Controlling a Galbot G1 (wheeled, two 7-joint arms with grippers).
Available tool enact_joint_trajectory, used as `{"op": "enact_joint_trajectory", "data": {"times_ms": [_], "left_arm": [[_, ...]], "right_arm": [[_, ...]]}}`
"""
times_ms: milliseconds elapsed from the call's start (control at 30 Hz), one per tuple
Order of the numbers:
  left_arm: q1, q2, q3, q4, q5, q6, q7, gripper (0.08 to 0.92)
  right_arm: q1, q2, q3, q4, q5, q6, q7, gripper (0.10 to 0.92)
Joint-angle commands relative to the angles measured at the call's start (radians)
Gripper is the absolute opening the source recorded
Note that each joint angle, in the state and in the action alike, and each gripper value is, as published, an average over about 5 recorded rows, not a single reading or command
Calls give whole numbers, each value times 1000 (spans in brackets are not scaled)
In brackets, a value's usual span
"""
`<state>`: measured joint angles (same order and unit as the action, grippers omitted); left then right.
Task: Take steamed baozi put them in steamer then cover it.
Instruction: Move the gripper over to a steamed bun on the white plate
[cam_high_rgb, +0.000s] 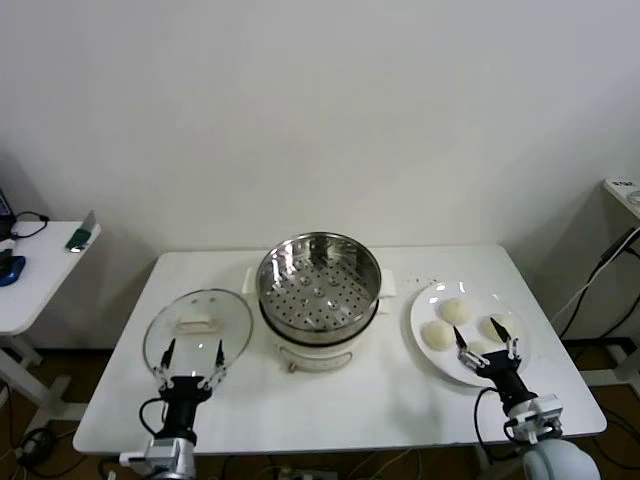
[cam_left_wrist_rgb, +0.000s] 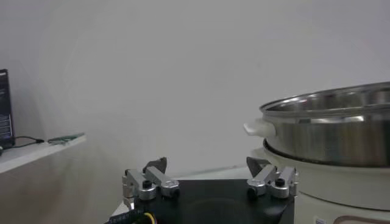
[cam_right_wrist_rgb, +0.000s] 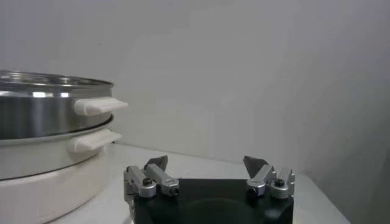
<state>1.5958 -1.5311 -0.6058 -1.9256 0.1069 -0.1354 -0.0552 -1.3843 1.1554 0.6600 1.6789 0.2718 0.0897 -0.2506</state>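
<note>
The steel steamer sits empty on its white pot base at the table's middle. The glass cover with a cream handle lies flat on the table to its left. Several baozi rest on a white plate to the right. My left gripper is open and empty over the cover's near edge. My right gripper is open and empty over the plate's near side, partly hiding one bun. The left wrist view shows the steamer beyond the open left gripper. The right wrist view shows the steamer beyond the open right gripper.
The white table has bare room along its front edge. A side table with a phone and cables stands far left. Another white surface and hanging cables are at far right. A plain wall is behind.
</note>
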Motion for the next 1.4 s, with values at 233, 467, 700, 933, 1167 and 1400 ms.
{"op": "enact_joint_trajectory", "data": {"times_ms": [233, 467, 700, 933, 1167, 1400], "left_arm": [[-1, 7, 0, -9, 1, 4, 0, 823], [-6, 10, 3, -11, -12, 11, 6, 823], [-23, 16, 0, -25, -45, 39, 9, 823], [-36, 21, -5, -19, -51, 49, 14, 823], [-39, 29, -12, -6, -56, 51, 15, 823], [-42, 27, -15, 12, -73, 59, 13, 823]], "right_arm": [[239, -360, -113, -113, -119, -224, -227, 823], [591, -587, -406, -345, -215, -172, -570, 823], [1088, -583, -860, -597, -366, -82, -844, 823], [1434, -505, -1310, -770, -345, -56, -905, 823], [1562, -377, -1568, -922, -325, -32, -906, 823], [1551, -248, -1582, -1072, -352, -5, -890, 823]]}}
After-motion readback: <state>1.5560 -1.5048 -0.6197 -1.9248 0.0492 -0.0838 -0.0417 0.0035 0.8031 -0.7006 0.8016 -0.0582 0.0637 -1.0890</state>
